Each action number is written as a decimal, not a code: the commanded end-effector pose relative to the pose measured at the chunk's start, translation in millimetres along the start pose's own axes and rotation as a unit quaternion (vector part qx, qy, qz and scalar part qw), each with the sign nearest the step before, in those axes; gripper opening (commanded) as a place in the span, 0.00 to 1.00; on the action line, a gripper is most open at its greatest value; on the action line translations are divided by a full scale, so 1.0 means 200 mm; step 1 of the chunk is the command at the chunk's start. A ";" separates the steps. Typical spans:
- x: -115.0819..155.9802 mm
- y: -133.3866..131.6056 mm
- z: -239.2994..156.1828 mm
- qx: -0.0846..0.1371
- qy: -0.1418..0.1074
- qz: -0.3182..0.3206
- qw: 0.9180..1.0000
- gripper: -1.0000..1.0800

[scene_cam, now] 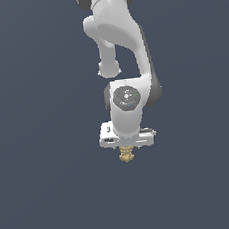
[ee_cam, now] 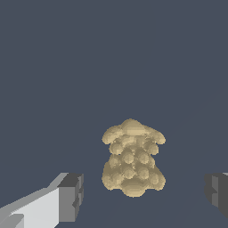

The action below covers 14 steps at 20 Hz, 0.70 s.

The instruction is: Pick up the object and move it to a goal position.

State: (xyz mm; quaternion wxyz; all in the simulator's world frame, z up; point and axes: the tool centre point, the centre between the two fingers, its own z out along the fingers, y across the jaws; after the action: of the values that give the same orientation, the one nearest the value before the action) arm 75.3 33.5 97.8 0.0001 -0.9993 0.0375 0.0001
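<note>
Object framed between parted gripper fingers

No writing or label can be made out on any surface. In the wrist view the tan-gold, bumpy object (ee_cam: 132, 158) is seen between the two dark fingertips (ee_cam: 71, 197), with clear gaps on both sides, so the gripper (ee_cam: 144, 193) is spread wide and nothing is touched or held. The object's long axis runs across the line joining the fingers, its broader cap-like end away from the camera. In the exterior view the object (scene_cam: 125, 155) is seen just beneath the white gripper (scene_cam: 126, 146).
</note>
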 end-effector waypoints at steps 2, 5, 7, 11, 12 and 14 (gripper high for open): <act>0.00 0.00 0.00 0.000 0.000 0.000 1.000 0.96; 0.00 0.00 0.03 0.000 0.000 0.000 1.000 0.96; 0.00 0.00 0.08 0.000 0.000 0.000 1.000 0.96; 0.00 0.00 0.19 0.000 0.000 0.000 1.000 0.96; 0.00 0.00 0.21 0.000 0.000 0.000 1.000 0.96; 0.00 0.00 0.24 0.000 0.000 0.000 1.000 0.96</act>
State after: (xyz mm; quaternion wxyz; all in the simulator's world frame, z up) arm 74.4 33.6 54.3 0.0000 -0.9993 0.0377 0.0008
